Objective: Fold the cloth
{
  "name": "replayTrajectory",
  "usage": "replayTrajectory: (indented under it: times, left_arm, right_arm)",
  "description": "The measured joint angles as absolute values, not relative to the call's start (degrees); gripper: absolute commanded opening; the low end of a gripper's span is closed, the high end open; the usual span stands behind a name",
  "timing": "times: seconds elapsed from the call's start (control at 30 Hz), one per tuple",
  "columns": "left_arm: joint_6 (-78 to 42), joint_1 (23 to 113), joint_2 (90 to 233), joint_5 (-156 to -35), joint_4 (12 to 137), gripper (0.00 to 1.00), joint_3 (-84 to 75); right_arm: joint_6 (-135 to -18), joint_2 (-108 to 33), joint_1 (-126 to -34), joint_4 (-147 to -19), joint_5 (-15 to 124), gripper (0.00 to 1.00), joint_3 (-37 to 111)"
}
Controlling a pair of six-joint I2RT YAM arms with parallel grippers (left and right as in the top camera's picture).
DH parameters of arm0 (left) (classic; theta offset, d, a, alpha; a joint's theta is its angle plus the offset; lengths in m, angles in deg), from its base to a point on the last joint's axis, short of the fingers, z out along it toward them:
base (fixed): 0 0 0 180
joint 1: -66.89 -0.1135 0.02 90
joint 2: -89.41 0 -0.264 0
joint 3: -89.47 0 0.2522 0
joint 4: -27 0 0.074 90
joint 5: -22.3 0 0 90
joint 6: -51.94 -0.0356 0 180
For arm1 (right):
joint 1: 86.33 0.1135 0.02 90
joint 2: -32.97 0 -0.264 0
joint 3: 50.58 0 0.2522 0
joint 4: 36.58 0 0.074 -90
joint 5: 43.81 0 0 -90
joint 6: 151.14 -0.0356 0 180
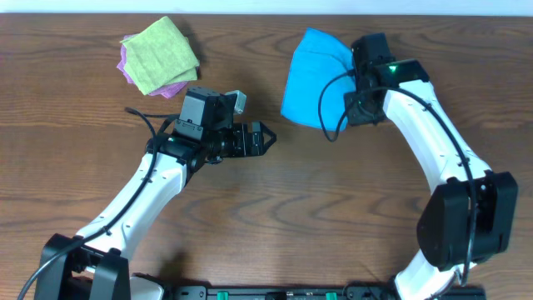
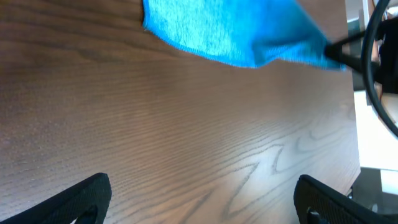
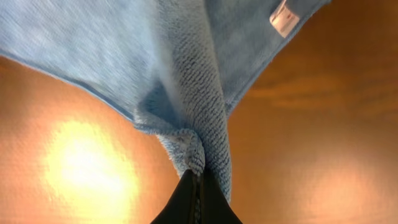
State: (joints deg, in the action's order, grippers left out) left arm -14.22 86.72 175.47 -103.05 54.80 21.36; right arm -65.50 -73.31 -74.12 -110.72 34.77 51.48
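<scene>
From above, the sky-blue cloth (image 1: 312, 79) lies toward 1 o'clock on the brown table (image 1: 333, 208), bunched and lifted at its right edge. There the right gripper (image 1: 351, 73) meets it. The left gripper (image 1: 265, 138) hangs over bare wood near the middle, pointing to 3 o'clock, just short of the cloth's lower corner. Off at 11 o'clock a green cloth (image 1: 162, 52) sits on a purple cloth (image 1: 127, 68).

From the left wrist, the left gripper (image 2: 202, 208) is spread wide, one of its fingers (image 2: 78, 199) in each bottom corner with nothing between them. The cloth (image 2: 230, 31) lies at 12 o'clock.

From the right wrist, the right gripper (image 3: 198, 202) is pressed together on a fold of the cloth (image 3: 186, 81). The fabric fans out toward 12 o'clock, with a white tag (image 3: 283, 18) at 1 o'clock.
</scene>
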Motion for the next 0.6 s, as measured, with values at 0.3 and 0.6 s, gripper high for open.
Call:
replayTrajectory:
  times: [0.3,0.6]
  left_arm:
    - [-13.83,86.72,175.47,-102.18,52.73,0.95,21.36]
    - [-12.58,86.72,180.81,-102.18,53.95,0.95,21.10]
  right_arm:
    - [-68.26,-73.34,-74.53,-118.48,35.27,0.81,48.96]
    - [-71.41,-67.78,-75.06,-112.38,43.93,0.89,48.20]
